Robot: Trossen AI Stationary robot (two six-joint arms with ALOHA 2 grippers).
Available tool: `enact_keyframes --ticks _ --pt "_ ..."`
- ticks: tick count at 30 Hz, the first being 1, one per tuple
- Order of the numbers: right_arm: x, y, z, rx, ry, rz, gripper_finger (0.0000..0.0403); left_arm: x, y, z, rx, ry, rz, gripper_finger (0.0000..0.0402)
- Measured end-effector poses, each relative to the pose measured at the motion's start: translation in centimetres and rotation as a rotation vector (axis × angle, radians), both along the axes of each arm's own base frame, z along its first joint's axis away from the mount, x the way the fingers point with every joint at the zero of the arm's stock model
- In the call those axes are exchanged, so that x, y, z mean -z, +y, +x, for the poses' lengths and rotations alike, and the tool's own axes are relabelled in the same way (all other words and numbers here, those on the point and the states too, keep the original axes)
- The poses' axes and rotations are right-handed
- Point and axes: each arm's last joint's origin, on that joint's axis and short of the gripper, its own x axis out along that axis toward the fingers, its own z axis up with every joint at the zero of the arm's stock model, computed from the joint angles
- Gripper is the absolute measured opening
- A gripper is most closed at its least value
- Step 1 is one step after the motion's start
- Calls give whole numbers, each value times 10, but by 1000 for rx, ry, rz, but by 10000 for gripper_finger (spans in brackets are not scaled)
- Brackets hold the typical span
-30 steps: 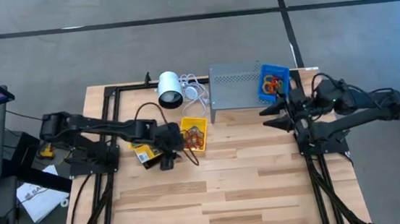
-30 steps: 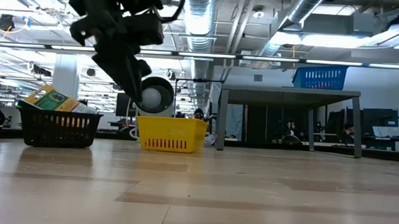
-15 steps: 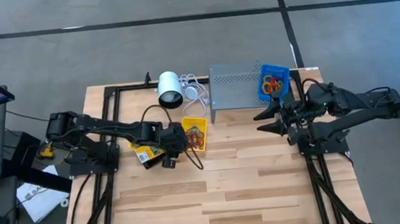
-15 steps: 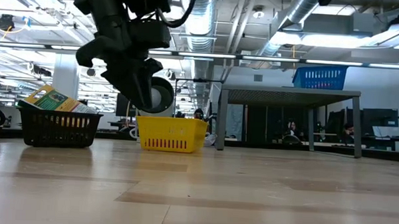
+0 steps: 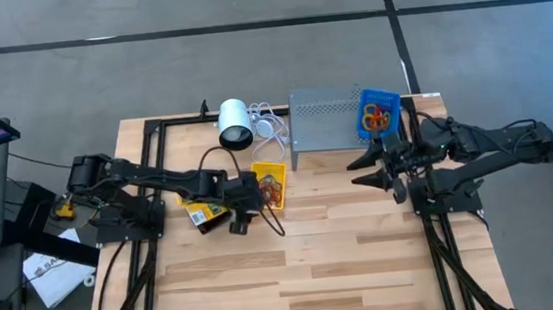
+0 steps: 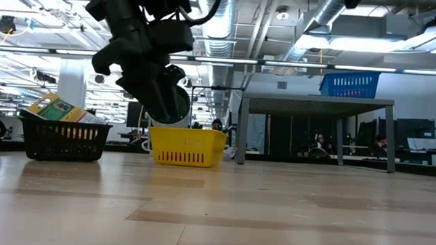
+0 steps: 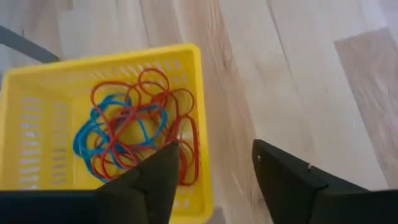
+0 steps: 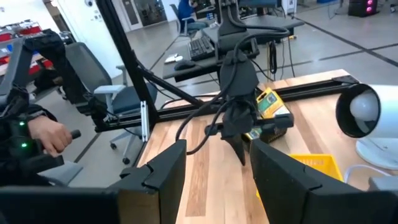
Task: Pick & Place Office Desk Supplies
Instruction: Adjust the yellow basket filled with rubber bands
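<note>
Left tool (image 7: 214, 165), jaws apart and empty, hangs by the yellow bin (image 7: 25, 81) of bands (image 7: 134, 134); judged between picks; next needs another item; right tool (image 5: 376, 168) waits part-open.

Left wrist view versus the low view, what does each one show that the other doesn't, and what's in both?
Only the left wrist view shows the red and blue rubber bands lying tangled inside the yellow bin, with the left claw open above the bin's edge. Only the low view shows the black bin with packets sticking out, the top of the grey perforated stand and the blue bin on top of it. Both show the yellow bin, the left claw and the wooden table.
</note>
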Motion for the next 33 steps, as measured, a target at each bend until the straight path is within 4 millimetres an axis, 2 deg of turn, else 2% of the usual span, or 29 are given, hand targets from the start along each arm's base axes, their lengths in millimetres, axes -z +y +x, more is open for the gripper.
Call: enact_keyframes --ticks 5,9,18,23,33 --pt "0 4 0 -30 0 2 173 3 0 6 -16 -26 13 235" --pt "0 7 -1 -49 0 2 173 12 0 11 -21 -18 18 248" --pt "1 11 1 -67 9 1 173 33 0 21 -24 56 27 251" --pt "2 11 1 -67 15 0 173 37 1 27 -26 63 27 251" --pt "2 11 1 -67 17 0 173 39 1 28 -45 67 18 248"
